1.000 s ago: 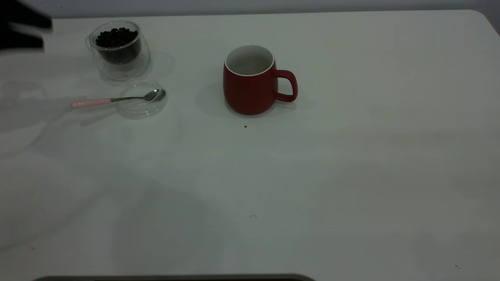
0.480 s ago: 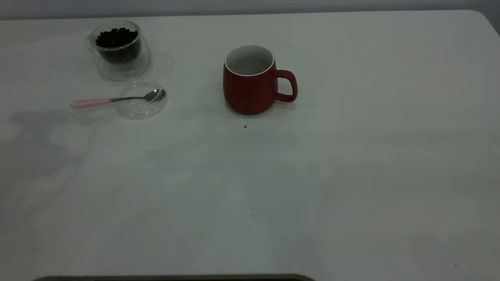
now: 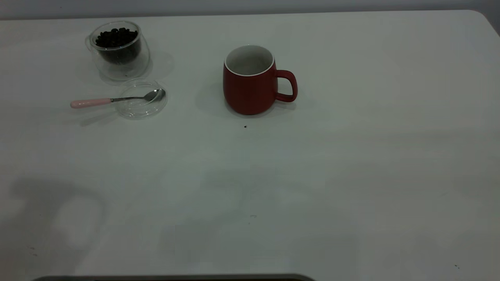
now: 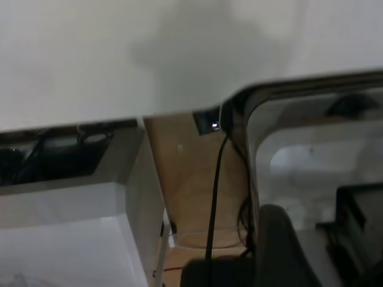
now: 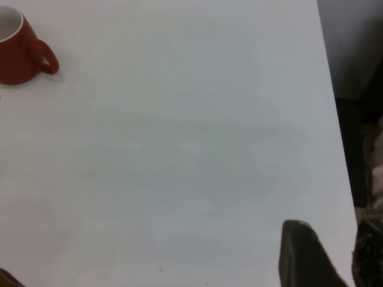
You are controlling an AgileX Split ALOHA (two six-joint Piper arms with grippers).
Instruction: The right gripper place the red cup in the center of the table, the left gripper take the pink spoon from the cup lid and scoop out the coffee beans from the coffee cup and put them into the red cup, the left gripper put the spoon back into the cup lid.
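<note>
I am looking at a table (image 3: 351,175) with no arm over it in the exterior view. The red cup (image 3: 250,84) is standing upright near the middle, handle pointing toward the right arm's side, which I am reading as the placing step done. Its inside is looking white and empty from here, though I cannot see the bottom.

The spoon (image 3: 113,100) is lying with its bowl inside the clear lid (image 3: 141,99) and its pink handle sticking out over the rim toward the left arm's side, which is leaving that arm an easy place to pinch. Just behind the lid, the glass cup (image 3: 119,48) is holding the coffee beans (image 3: 116,37), close enough to make the scoop a short trip.

The left wrist camera is facing the table edge and the clutter below it, so I am judging that arm off the table and still moving; its fingers are showing at the bottom of the view. The right gripper (image 5: 326,254) is sitting at the table's far right edge, well apart from the cup, gripping nothing I can see; it is partly open.
</note>
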